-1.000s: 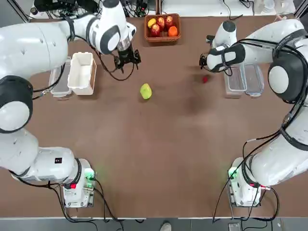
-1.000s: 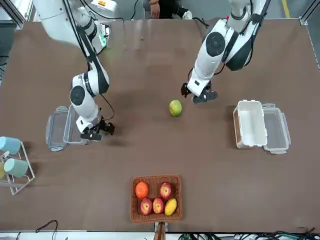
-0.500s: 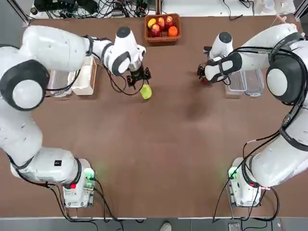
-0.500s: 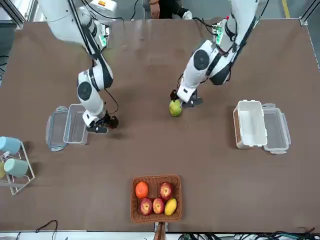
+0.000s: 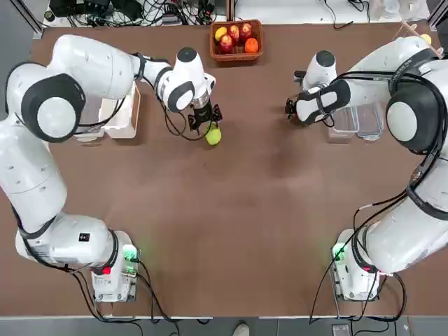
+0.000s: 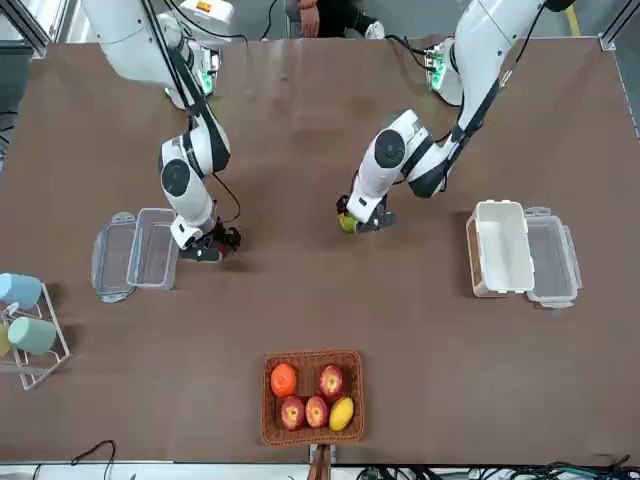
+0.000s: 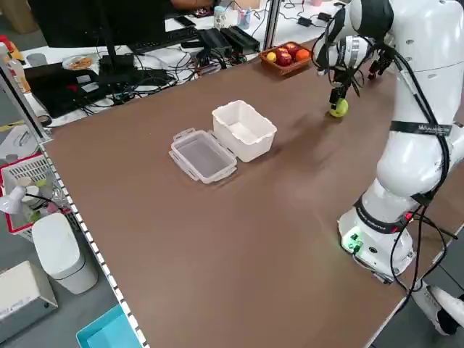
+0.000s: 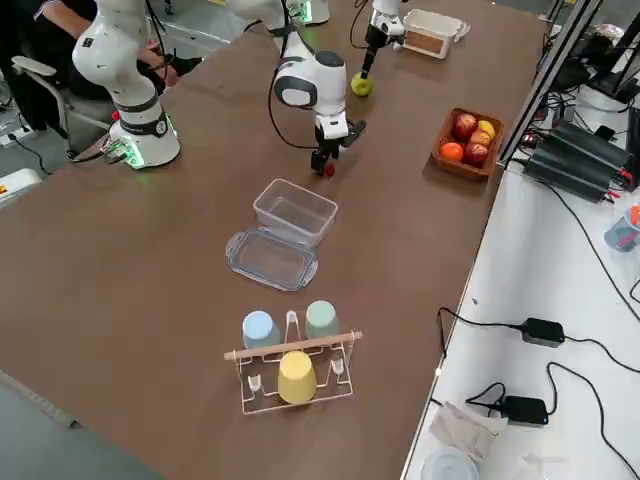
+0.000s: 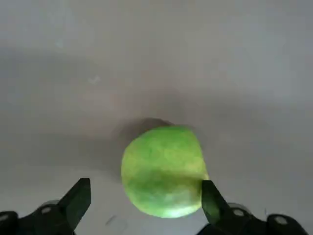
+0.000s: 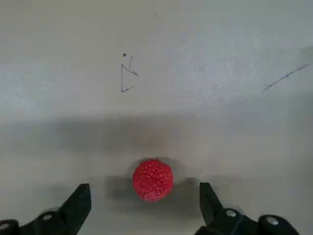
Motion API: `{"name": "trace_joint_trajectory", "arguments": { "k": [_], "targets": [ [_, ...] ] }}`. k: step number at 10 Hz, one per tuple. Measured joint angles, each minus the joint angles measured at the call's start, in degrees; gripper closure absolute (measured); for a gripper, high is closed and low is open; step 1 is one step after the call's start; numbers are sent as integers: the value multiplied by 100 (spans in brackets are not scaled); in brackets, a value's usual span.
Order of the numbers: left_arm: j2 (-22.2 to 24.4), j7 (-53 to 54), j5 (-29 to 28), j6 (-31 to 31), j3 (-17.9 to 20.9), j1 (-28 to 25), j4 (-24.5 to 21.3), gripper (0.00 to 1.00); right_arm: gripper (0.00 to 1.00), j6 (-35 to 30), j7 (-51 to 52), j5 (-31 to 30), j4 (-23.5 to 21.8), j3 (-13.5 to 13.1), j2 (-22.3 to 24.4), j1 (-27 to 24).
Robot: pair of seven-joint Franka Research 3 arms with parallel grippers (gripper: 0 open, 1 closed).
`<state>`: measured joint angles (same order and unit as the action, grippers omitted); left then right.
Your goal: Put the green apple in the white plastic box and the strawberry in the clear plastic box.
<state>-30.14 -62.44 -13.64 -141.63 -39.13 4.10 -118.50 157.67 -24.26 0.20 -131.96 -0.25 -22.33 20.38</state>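
The green apple [image 5: 213, 135] lies on the brown table a little back of centre. My left gripper [image 5: 205, 124] is low over it and open. In the left wrist view the apple [image 9: 164, 170] sits between the two fingers [image 9: 77, 199], close against one of them. The tiny strawberry [image 10: 153, 179] lies on the table between the open fingers of my right gripper [image 5: 292, 113], touching neither. The white plastic box [image 6: 500, 248] stands at the table's left side, partly behind my left arm in the top view. At the right side stands the clear plastic box [image 5: 344, 120].
A wicker basket [image 5: 236, 50] of red, orange and yellow fruit sits at the table's far edge. A translucent lid [image 7: 201, 155] lies beside the white box and a clear lid [image 8: 272, 262] beside the clear one. A cup rack [image 8: 290, 365] stands at the far right corner.
My left gripper has travelled from near the white box to the apple and come down around it. My right gripper has shifted over the strawberry and lowered. Both fruits have stayed put.
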Motion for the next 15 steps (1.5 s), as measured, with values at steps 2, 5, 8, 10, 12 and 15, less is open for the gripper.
{"name": "trace_joint_trajectory", "arguments": {
  "k": [2,5,8,10,12,15],
  "targets": [
    [-43,-147,-1,24,1,92,-3,0,2,18,-4,0,1,-19,5,0],
    [-135,-181,-63,15,14,79,61,0,2,36,-6,0,13,-39,27,-1],
    [-283,-189,-122,10,96,44,251,0,3,41,-7,0,15,-39,32,0],
    [-380,-212,-123,10,124,57,317,0,5,41,-7,0,11,-39,31,0],
    [-511,-404,-138,13,128,101,327,4,5,42,-7,0,4,-37,22,3],
    [-516,-543,-158,56,121,122,341,10,7,85,-7,0,-11,-34,-28,18]
  ]
}}
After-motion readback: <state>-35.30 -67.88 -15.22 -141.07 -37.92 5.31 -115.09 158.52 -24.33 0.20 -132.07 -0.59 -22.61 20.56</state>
